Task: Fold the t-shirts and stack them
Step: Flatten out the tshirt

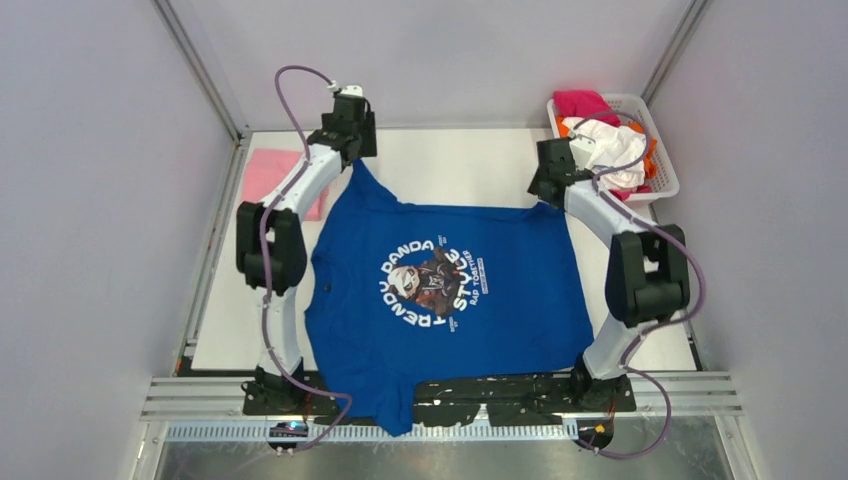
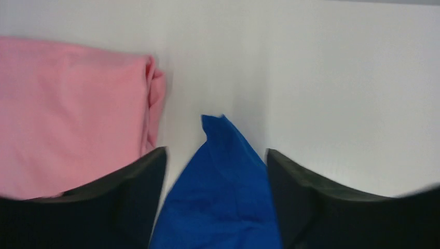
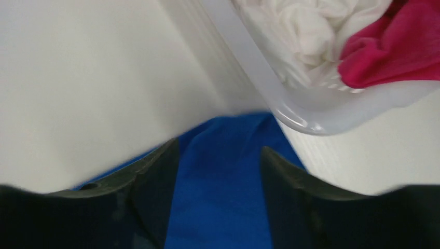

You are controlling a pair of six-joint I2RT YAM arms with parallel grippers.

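A royal-blue t-shirt (image 1: 450, 300) with a round panda print lies spread flat, print up, across the table. Its near end hangs over the front rail. My left gripper (image 1: 352, 150) stands over its far left corner. In the left wrist view the left gripper (image 2: 217, 171) is open, with the blue corner (image 2: 223, 176) lying loose between the fingers. My right gripper (image 1: 548, 195) is over the far right corner. In the right wrist view it (image 3: 220, 166) is open astride the blue cloth (image 3: 223, 197). A folded light-pink t-shirt (image 1: 275, 180) (image 2: 67, 114) lies at the far left.
A white slatted basket (image 1: 668, 175) (image 3: 311, 116) stands at the far right, close to my right gripper. It holds a white tee (image 1: 610, 150) (image 3: 306, 26), a magenta one (image 1: 585, 103) (image 3: 399, 46) and an orange one (image 1: 651, 160). Walls enclose the table.
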